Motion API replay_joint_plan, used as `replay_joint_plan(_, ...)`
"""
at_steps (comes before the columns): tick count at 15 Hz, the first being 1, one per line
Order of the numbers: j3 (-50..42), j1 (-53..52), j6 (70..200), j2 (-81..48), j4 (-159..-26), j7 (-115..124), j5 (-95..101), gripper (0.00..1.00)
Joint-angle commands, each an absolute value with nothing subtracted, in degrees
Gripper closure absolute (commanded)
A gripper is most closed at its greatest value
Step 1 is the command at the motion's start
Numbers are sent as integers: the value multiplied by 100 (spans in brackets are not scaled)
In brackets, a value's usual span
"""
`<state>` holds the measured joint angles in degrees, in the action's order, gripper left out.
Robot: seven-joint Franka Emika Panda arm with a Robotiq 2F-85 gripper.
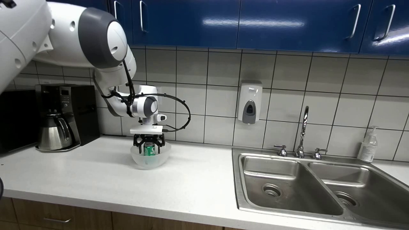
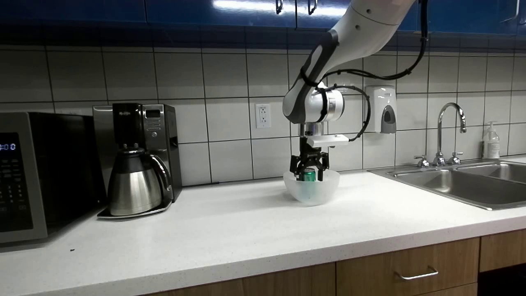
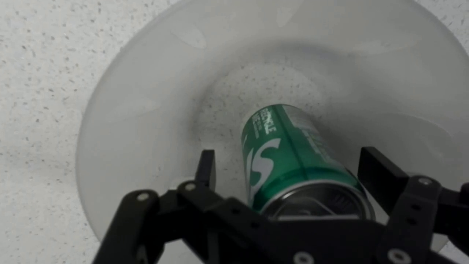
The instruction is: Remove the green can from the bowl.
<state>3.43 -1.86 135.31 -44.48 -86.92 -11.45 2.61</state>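
Tiled wall (image 1: 223, 99), white table (image 1: 198, 179); can (image 3: 285, 157) upright in the bowl (image 3: 121, 146), lower middle of the wrist view. My jaws spread around it, gripping nothing. Likely slick, dentable: I'd pinch high, lightly.

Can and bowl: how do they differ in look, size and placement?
The can is green with white lettering; the bowl is whitish and translucent. The can is narrower than the bowl. The can stands inside the bowl; the bowl sits on the counter. Both have round rims.
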Motion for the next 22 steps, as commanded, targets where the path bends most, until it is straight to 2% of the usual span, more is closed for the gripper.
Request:
replay_joint_plan(1, 353, -199, 13505, -4474, -8599, -1149, 321, 0)
replay_joint_plan(2, 347, -202, 13546, -4466, -8615, -1155, 334, 25)
replay_joint_plan(3, 347, -198, 13553, -4462, -8617, -1163, 334, 26)
replay_joint_plan(4, 340, -194, 13562, -4464, -8611, -1136, 323, 32)
replay_joint_plan(7, 350, -172, 13600, -4449, -8618, -1208, 335, 58)
replay_joint_plan(9, 353, -171, 13615, -4435, -8641, -1236, 347, 61)
replay_joint_plan(22, 247, -332, 13365, -4160, -8536, -924, 410, 61)
